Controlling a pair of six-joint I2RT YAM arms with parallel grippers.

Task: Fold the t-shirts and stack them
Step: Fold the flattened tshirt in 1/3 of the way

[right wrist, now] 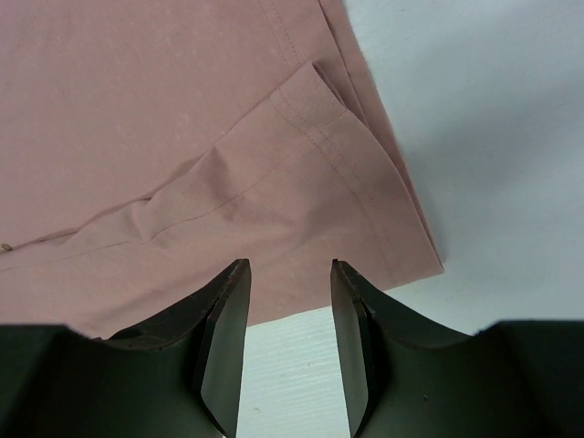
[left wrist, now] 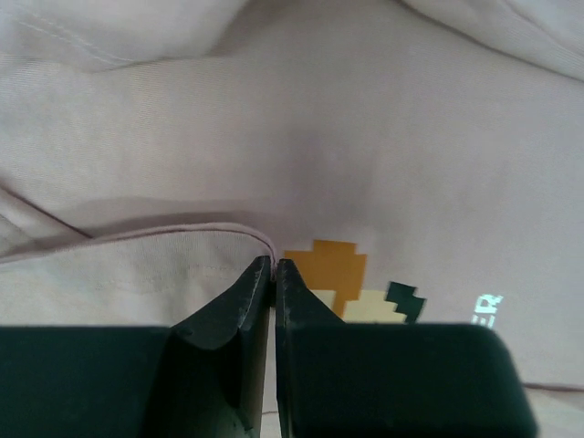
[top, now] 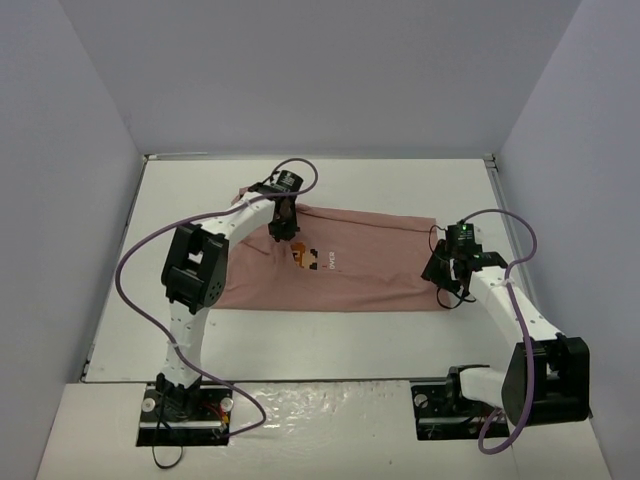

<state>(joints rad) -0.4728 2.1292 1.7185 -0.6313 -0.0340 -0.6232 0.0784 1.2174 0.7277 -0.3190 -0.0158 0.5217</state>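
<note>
A salmon-pink t-shirt (top: 370,265) lies partly folded across the middle of the white table, its small pixel graphic (top: 304,257) facing up. My left gripper (top: 283,232) is down on the shirt just behind the graphic. In the left wrist view the left gripper (left wrist: 274,262) is shut, a thin folded edge of the t-shirt (left wrist: 319,137) running into its tips, with the graphic (left wrist: 333,265) just to the right. My right gripper (top: 447,290) stands open at the shirt's right end. In the right wrist view the right gripper (right wrist: 287,266) hovers over the hemmed corner of the t-shirt (right wrist: 164,119), nothing between its fingers.
The white table (top: 400,180) is boxed in by pale walls at the left, back and right. Purple cables loop from both arms. Bare tabletop (right wrist: 474,137) shows to the right of the shirt's corner and in front of the shirt.
</note>
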